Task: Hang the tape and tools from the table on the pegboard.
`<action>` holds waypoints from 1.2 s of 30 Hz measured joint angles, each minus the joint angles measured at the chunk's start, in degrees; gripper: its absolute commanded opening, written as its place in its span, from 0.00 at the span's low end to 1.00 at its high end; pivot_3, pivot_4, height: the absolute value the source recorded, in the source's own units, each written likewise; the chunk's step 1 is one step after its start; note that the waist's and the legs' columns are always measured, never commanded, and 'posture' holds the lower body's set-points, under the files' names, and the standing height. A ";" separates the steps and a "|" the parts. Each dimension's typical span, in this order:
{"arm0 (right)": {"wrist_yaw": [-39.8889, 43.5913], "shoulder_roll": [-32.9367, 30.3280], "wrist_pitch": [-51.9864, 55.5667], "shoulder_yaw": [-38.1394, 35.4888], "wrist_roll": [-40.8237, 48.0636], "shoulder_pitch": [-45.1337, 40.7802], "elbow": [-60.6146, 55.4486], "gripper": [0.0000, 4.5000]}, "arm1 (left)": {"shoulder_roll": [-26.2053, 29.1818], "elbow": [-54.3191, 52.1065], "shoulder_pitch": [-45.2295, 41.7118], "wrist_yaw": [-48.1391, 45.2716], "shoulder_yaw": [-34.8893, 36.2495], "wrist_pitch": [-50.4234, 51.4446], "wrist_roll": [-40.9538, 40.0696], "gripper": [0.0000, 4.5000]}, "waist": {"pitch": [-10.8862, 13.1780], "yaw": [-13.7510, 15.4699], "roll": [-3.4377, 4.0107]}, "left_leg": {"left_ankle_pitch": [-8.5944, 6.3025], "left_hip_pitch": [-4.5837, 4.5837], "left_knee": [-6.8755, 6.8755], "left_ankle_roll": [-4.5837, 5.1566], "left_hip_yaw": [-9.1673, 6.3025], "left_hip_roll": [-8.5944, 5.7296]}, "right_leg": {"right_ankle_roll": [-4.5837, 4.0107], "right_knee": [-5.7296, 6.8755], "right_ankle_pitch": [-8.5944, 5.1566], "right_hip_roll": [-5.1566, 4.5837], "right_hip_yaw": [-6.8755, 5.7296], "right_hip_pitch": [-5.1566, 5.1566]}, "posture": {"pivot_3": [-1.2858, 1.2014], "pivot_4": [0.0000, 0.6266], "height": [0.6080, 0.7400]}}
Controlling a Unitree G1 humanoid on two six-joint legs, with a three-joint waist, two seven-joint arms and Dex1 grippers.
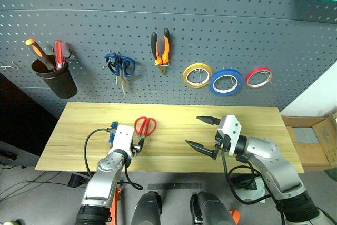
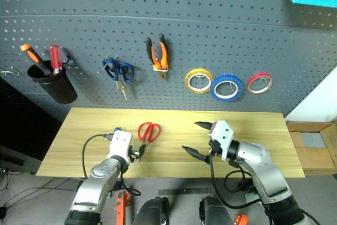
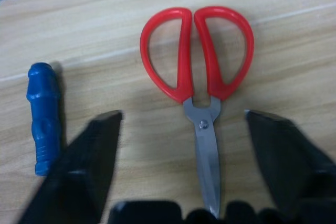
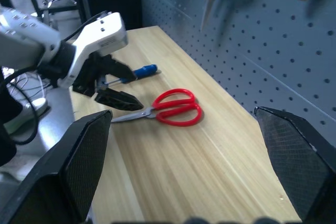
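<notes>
Workshop: tool-hung pegboard above wooden table.

Black cup — orange-and-black handle, red handle.

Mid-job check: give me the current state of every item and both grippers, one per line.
Red scissors: closed, flat on the table, unheld.
Blue screwdriver: lying on the table.
Pliers: hung on the pegboard.
Blue tape: hung.
Left gripper: open, straddling the scissors' blades.
Right gripper: open, empty.
</notes>
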 measured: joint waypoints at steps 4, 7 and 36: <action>1.15 -0.88 2.39 1.20 -0.16 -0.07 -0.38 1.00 | 1.15 0.46 -0.93 -2.00 -1.15 4.79 0.03 0.99 | 0.00 0.01 0.00 | 0.00 0.00 0.01 0.00 -0.03 0.00 | -0.08 0.01 0.05 0.00 -0.03 0.00 | 0.54 0.31 1.00; 2.47 -0.86 4.57 2.64 0.68 -0.33 -0.77 1.00 | 1.31 0.77 -2.70 -3.59 -2.28 7.89 -0.27 0.99 | 0.01 0.05 -0.01 | 0.00 -0.01 0.04 0.00 -0.03 0.00 | -0.21 0.01 0.12 0.00 -0.03 0.01 | 0.55 0.33 1.00; 4.56 -0.05 1.70 6.52 -3.29 -2.65 4.60 1.00 | 3.67 12.39 -12.61 -6.57 -5.86 11.60 0.89 0.99 | 0.45 0.16 0.23 | 0.00 0.02 0.08 0.02 -0.06 0.00 | 0.01 0.01 0.00 0.01 -0.02 0.04 | 0.55 0.43 1.00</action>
